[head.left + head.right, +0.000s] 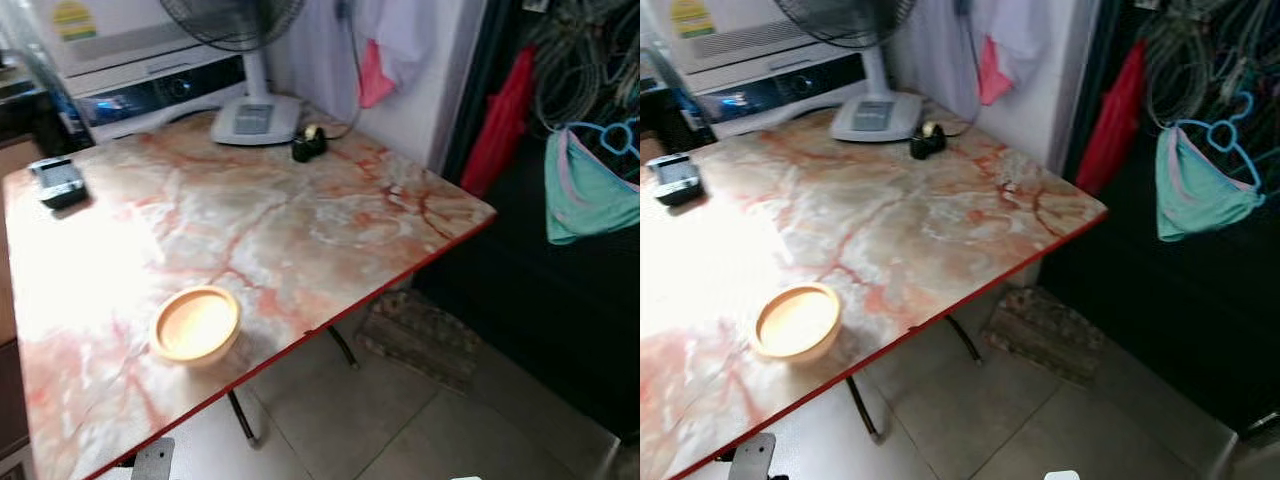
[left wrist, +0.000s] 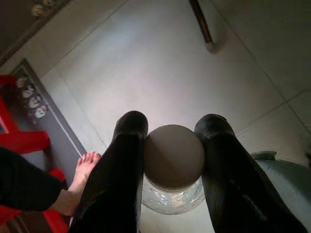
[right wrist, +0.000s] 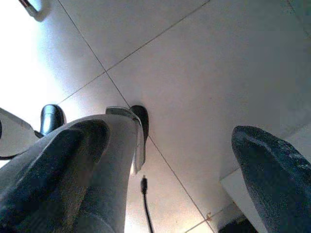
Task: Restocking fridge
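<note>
In the left wrist view my left gripper (image 2: pixel 173 122) is shut on a small clear bottle (image 2: pixel 173 160) with a round pale cap, its dimpled body showing between the two black fingers (image 2: pixel 121 170). It hangs low over pale floor tiles. In the right wrist view my right gripper (image 3: pixel 170 165) is open, its fingers (image 3: pixel 272 179) wide apart with nothing between them, also above the tiled floor. A white appliance (image 1: pixel 130 50) with a yellow sticker and a dark control panel stands behind the table at the back left.
A marble-patterned table (image 1: pixel 300 220) with a red edge carries a yellow bowl (image 1: pixel 195 324), a fan base (image 1: pixel 256 118), a small black object (image 1: pixel 308 144) and a grey device (image 1: pixel 58 181). Clothes hang at the right (image 1: pixel 590 190). A mat (image 1: pixel 420 335) lies on the floor. A person's bare foot (image 2: pixel 80 177) stands near a red frame (image 2: pixel 19 141).
</note>
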You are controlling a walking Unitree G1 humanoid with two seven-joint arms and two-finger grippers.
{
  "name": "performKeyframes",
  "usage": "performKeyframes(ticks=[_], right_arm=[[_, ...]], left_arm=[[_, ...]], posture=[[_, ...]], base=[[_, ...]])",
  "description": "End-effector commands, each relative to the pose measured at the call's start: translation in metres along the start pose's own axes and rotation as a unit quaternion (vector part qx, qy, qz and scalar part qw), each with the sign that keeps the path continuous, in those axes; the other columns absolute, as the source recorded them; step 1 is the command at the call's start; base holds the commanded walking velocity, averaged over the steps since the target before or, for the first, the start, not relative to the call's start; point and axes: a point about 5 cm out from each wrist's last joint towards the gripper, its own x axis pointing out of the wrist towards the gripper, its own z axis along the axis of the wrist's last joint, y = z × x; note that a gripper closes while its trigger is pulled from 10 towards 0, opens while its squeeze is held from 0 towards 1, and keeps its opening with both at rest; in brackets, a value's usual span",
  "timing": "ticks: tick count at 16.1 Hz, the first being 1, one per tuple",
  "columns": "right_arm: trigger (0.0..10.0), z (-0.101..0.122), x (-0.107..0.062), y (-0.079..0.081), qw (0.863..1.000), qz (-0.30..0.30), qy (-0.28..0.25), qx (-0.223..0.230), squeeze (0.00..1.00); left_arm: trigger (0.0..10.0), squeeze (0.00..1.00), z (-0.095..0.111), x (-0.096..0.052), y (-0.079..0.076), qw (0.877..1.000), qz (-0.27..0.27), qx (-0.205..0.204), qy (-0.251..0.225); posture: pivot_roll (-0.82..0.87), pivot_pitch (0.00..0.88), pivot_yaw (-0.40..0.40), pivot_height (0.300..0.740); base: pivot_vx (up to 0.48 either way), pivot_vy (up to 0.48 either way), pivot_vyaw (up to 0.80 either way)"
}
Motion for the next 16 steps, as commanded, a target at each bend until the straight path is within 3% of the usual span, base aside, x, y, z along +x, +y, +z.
performKeyframes(ticks=[1, 6, 14, 16], right_arm=[[10.0, -0.012, -0.002, 0.0, 1.0, 0.002, 0.026, -0.009, 0.0], [10.0, -0.012, -0.002, -0.003, 0.999, 0.002, 0.029, -0.028, 0.0], [10.0, -0.013, -0.002, -0.001, 0.999, 0.006, 0.033, -0.033, 0.0], [10.0, -0.012, -0.002, -0.001, 0.999, 0.006, 0.033, -0.033, 0.0]], left_arm=[[10.0, 0.0, -0.011, -0.002, 0.003, 1.0, -0.001, -0.003, 0.02], [10.0, 0.0, -0.046, -0.011, -0.004, 0.998, -0.002, -0.014, 0.062], [10.0, 0.0, -0.054, -0.013, 0.0, 0.997, -0.001, 0.005, 0.077], [10.0, 0.0, -0.056, -0.013, -0.001, 0.996, -0.002, 0.031, 0.081]], posture=[[0.0, 0.0, 0.063, 0.74], [0.01, 0.0, 0.046, 0.74], [0.01, 0.0, 0.049, 0.74], [0.01, 0.0, 0.051, 0.74]], base=[[0.0, 0.0, -0.8], [0.0, 0.0, -0.8], [0.0, 0.0, -0.8], [0.0, -0.189, -0.8]])
